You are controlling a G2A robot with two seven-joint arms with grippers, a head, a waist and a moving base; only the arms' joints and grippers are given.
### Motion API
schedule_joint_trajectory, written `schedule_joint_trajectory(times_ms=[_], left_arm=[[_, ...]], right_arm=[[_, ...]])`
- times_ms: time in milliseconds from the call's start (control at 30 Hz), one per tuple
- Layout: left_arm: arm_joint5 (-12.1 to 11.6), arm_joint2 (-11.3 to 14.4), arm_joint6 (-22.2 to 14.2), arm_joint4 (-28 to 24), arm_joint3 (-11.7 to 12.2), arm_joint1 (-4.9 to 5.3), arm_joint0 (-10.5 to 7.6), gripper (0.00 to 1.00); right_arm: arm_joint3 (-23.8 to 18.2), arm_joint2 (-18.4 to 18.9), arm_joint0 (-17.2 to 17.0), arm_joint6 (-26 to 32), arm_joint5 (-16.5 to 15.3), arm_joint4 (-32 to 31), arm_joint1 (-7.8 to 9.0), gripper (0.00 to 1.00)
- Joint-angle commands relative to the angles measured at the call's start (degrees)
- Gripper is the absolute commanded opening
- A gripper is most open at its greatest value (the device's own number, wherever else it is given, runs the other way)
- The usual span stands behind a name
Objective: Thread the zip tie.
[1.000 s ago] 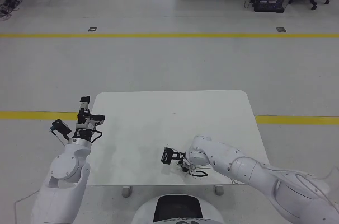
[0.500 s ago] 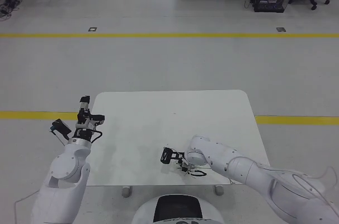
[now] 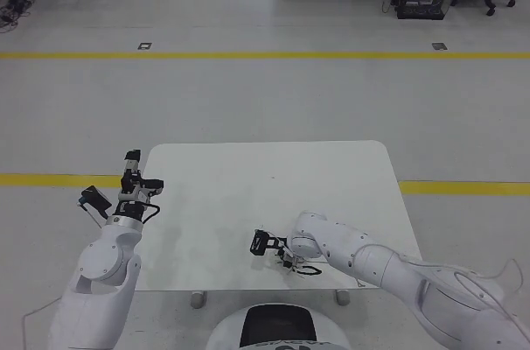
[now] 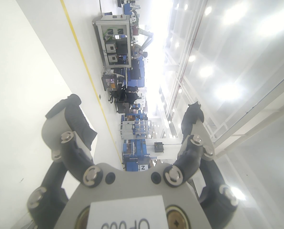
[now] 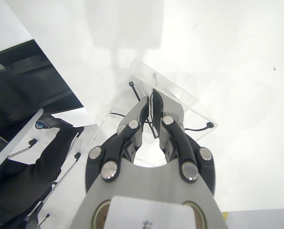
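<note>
White table [image 3: 265, 184], right gripper [image 5: 151, 96] slightly open around black zip tie [image 5: 134, 91] over clear block [image 5: 177, 84], left gripper [image 4: 132, 103] hanging open beside table edge

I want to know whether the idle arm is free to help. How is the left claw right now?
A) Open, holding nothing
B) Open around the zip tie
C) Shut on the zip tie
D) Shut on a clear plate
A: the left claw has its fingers spread wide with nothing between them, while the right claw is the one slightly open around the zip tie.
</note>
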Motion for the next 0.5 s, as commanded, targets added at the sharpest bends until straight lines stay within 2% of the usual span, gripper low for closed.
schedule_joint_trajectory(times_ms=[0, 467], left_arm=[[0.0, 0.0, 0.0, 0.0, 0.0, 0.00, 0.00, 1.00], [0.0, 0.0, 0.0, 0.0, 0.0, 0.00, 0.00, 1.00]], right_arm=[[-0.1, 0.0, 0.1, -0.1, 0.0, -0.1, 0.02, 0.13], [-0.3, 0.1, 0.1, -2.4, 0.0, -1.8, 0.77, 0.20]])
